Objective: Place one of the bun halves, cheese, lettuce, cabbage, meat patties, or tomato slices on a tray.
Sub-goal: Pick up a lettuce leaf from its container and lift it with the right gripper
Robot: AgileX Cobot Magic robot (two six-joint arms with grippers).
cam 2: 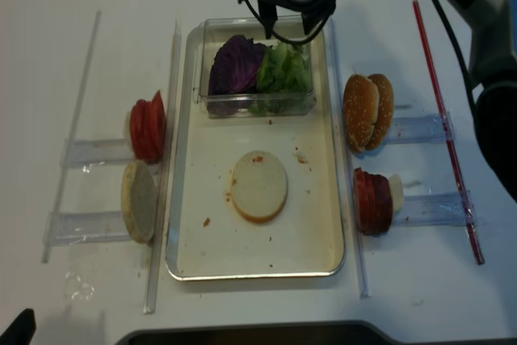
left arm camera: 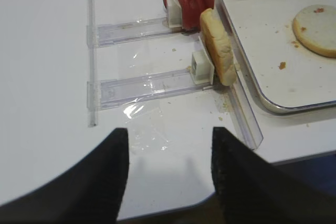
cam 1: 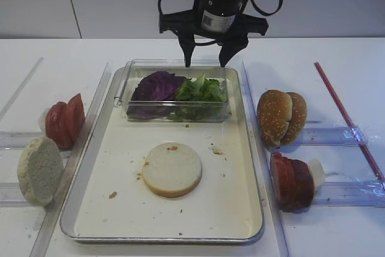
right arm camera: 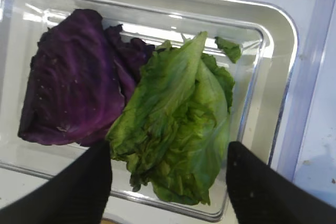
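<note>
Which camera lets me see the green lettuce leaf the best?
The right wrist view: the lettuce fills the picture, frills and ribs clear, beside the cabbage in the clear box. Both high views show it small, under the open right gripper. The left wrist view catches only a dark sliver at the top edge.

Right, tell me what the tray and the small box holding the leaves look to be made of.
Tray: looks like metal, with a silvery rim catching highlights and a matte cream floor, possibly coated or lined.
Box: looks like clear hard plastic; cabbage and lettuce show through its glossy walls. Glass cannot be ruled out.
</note>
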